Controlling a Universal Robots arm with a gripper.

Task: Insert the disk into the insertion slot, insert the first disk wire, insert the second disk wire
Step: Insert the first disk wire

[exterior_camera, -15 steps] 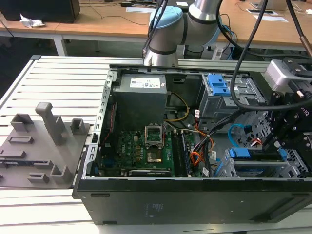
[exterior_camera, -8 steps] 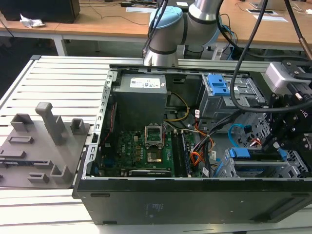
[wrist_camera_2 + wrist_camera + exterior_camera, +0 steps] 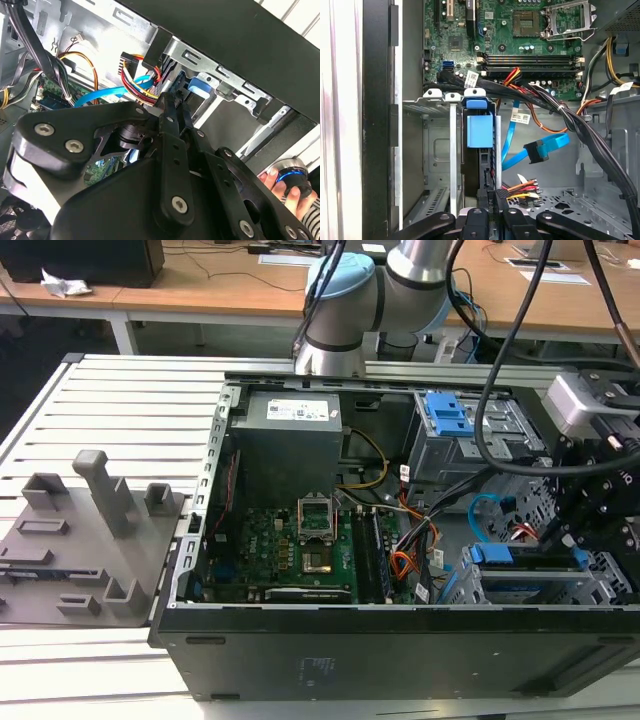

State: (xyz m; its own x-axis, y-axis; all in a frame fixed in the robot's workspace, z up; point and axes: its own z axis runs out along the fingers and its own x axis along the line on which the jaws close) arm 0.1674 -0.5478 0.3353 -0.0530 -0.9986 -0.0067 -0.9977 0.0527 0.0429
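First wrist view: black gripper (image 3: 492, 196) pinches the dark plug of the red-orange wire bundle (image 3: 522, 188), beside the blue-framed flat disk (image 3: 480, 131) inside the perforated silver-grey cage (image 3: 436, 150). Flat light-blue cable (image 3: 512, 161) lies loose.

Slatted white table (image 3: 130, 400) | on it: open black computer case (image 3: 400, 650) | grey fixture tray (image 3: 75, 555) — just beside the case
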